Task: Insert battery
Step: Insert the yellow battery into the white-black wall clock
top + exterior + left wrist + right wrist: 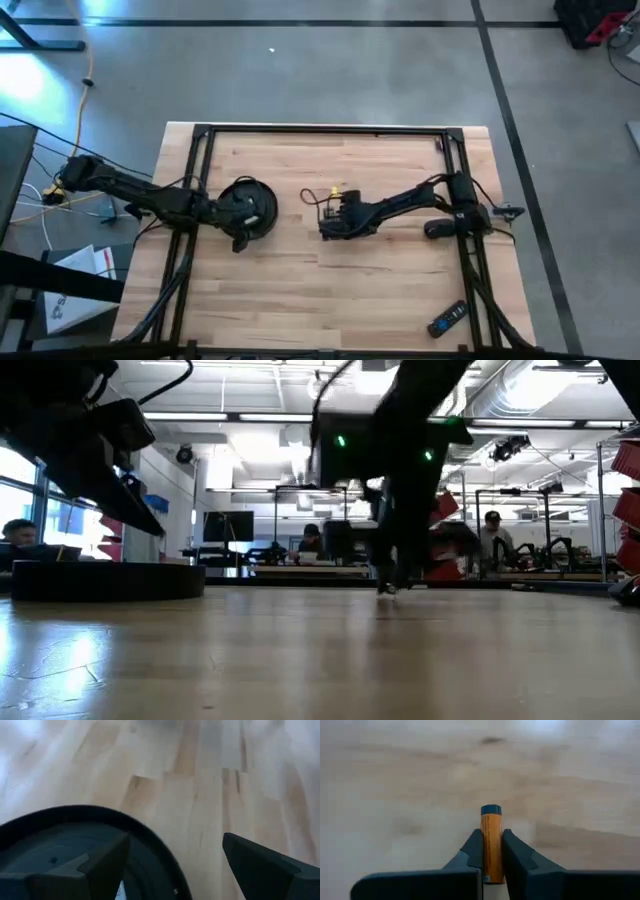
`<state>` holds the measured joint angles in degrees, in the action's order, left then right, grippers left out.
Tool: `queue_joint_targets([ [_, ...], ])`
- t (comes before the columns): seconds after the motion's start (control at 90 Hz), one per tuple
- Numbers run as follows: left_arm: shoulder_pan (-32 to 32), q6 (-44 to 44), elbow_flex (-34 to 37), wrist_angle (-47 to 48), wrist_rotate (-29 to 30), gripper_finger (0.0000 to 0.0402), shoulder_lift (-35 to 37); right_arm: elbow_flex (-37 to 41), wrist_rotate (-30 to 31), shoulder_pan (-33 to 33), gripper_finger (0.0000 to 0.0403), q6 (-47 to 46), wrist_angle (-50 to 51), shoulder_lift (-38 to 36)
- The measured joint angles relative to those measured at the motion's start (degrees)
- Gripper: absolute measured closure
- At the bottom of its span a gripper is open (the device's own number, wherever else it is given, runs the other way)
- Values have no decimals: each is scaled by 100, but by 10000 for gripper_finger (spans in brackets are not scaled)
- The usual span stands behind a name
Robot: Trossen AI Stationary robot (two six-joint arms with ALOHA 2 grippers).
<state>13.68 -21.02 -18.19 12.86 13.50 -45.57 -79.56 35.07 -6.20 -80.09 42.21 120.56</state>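
Observation:
My right gripper [491, 851] is near the table's middle [333, 222] and is shut on an orange battery [491, 836] with a dark blue end cap. In the low view its tip [388, 586] is close above the wood. My left gripper [175, 865] is open at a black round dish [248, 205] on the left half of the table. One finger [107, 862] is over the dish's inside and the other [260, 865] is over bare wood outside the rim. A black remote [447, 318] lies flat near the table's near right corner, far from both grippers. My right gripper pinches the battery's long sides [491, 855] between its two fingers. The battery lies along the fingers, and its capped end [491, 810] sticks out past the fingertips. The fingers slant down toward the table from its right side. My left gripper: whether a finger touches the dish cannot be told.
A black metal frame [320, 130] runs round the table top. Bare wood lies between the dish and my right gripper, and across the near half of the table [320, 300]. Beyond the far edge, people sit at desks [310, 540].

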Motion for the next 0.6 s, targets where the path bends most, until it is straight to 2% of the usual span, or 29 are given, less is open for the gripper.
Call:
queue_joint_targets([
  [0.144,222,-459,-14,312,-11,97,123,-227,-717,38,393,1843,-1051,-5],
  [0.244,460,-1158,-137,987,-365,97,182,-263,-1386,140,392,3186,-1835,-7],
  [0.333,810,-1775,-211,1221,-371,97,179,-263,-1908,296,392,4068,-2247,-7],
  [0.5,1455,-2655,-215,1468,-565,97,137,-263,-2503,503,392,5949,-2677,-14],
  [0.6,1762,-3373,-217,1706,-817,97,121,-265,-2540,534,392,6865,-2734,-14],
])
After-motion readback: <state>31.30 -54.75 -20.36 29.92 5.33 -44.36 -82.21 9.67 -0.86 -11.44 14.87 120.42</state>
